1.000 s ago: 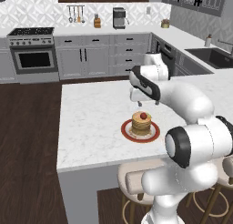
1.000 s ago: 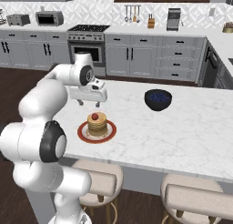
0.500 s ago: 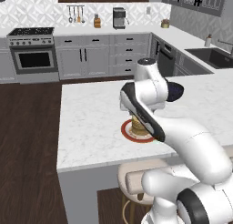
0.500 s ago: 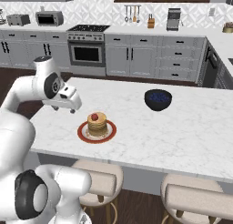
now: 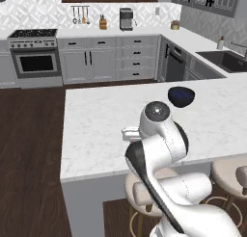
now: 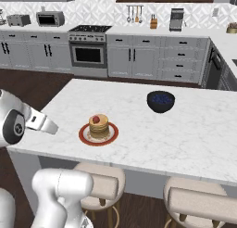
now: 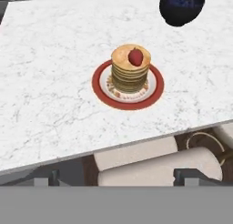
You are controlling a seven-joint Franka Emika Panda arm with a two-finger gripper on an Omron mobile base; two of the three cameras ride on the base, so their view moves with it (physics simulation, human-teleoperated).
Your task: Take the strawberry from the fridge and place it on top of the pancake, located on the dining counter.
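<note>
Gripping: nothing; we see our gripper [image 7: 116, 177] with jaws wide apart, off the near edge of the dining counter [image 7: 45, 82].
Strawberry [image 7: 135, 57]: resting on top of the pancake [image 7: 130, 73], apart from us.
Handling: we judge it light, soft, easily bruised, prone to rolling; pinch gently at its sides.
Plate [image 7: 101, 92]: red-rimmed, under the stack.
Bowl [image 7: 181, 7]: dark, far right.

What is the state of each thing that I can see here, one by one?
strawberry: lying on top of the pancake stack, not held.
pancake stack: upright on the red-rimmed plate.
plate: flat on the dining counter.
dark bowl: upright on the counter, apart from the plate.
gripper: open, empty, beside the counter's edge, clear of the plate.
oven: door closed.
</note>
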